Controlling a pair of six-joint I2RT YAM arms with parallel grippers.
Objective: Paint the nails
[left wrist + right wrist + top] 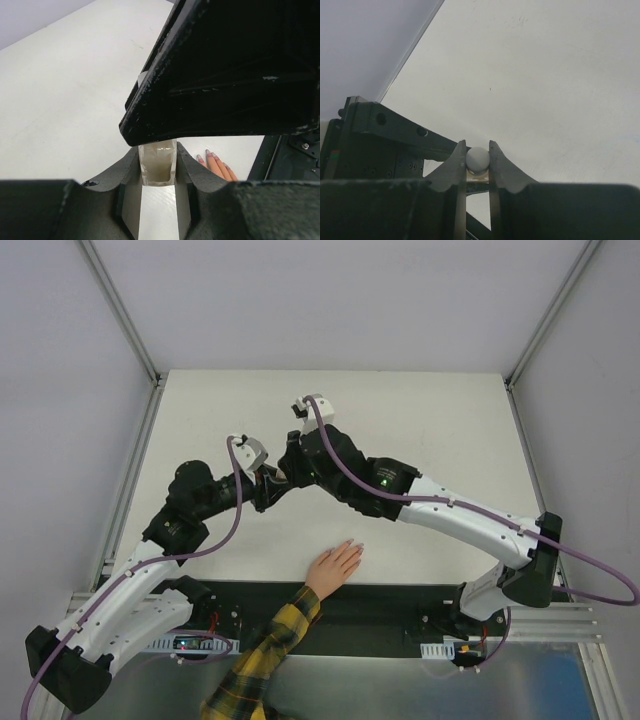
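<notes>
Walls (pixel 60 390) of plain grey closed in a white table (pixel 420 420), with metal posts (pixel 120 310) slanting up at its far corners. At the near edge a hand (pixel 335 567) in a plaid sleeve (pixel 265 655) lay flat, fingers pressed together, pale pinkish nails (pixel 207 152) facing the arms. Farther in, the left gripper (pixel 158 157) pinched a small bottle (pixel 158 172), and the right gripper (pixel 478 150) pinched a round white cap (pixel 478 160).

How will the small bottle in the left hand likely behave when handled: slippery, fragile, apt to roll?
The bottle looks like smooth clear glass, so probably rigid, slippery and breakable if dropped. Its flat sides, pinched by the left hand, suggest little rolling.
</notes>
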